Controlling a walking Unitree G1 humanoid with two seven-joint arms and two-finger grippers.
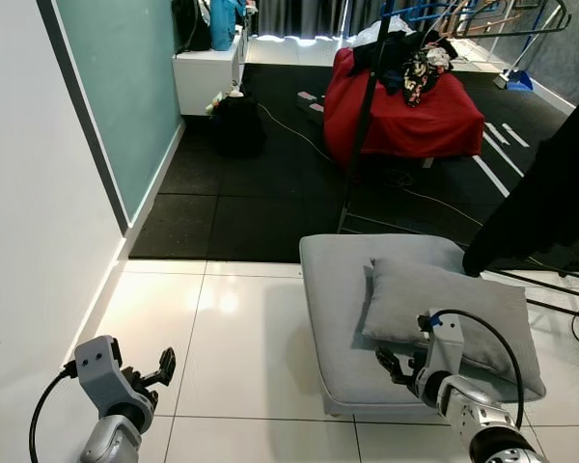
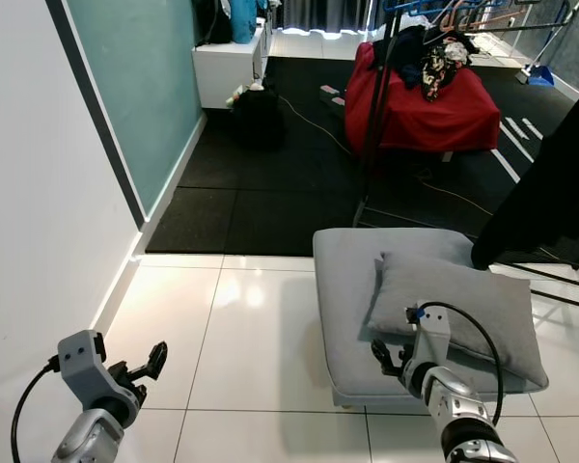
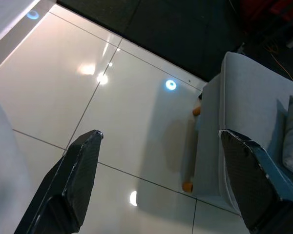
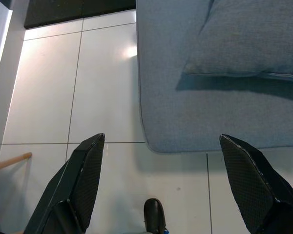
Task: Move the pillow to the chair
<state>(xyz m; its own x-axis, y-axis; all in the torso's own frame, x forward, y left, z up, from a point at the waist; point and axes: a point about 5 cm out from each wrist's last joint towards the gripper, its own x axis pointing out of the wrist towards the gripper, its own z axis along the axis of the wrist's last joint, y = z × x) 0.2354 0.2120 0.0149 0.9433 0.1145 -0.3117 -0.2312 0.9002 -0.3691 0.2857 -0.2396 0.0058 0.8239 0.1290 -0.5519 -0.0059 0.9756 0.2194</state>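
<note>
Lying on a low grey cushion seat (image 1: 338, 318), the pillow (image 1: 454, 309) waits ungrasped in the left eye view; the right gripper (image 1: 398, 367) hangs just before its near edge, the left gripper (image 1: 154, 371) well apart over white tiles. In the left wrist view its fingers (image 3: 80, 170) spread wide, holding nothing. In the right wrist view the fingers (image 4: 85, 170) likewise gape, pillow ahead. Judged: the approach step; next, reaching forward and closing on the pillow's edge.
</note>
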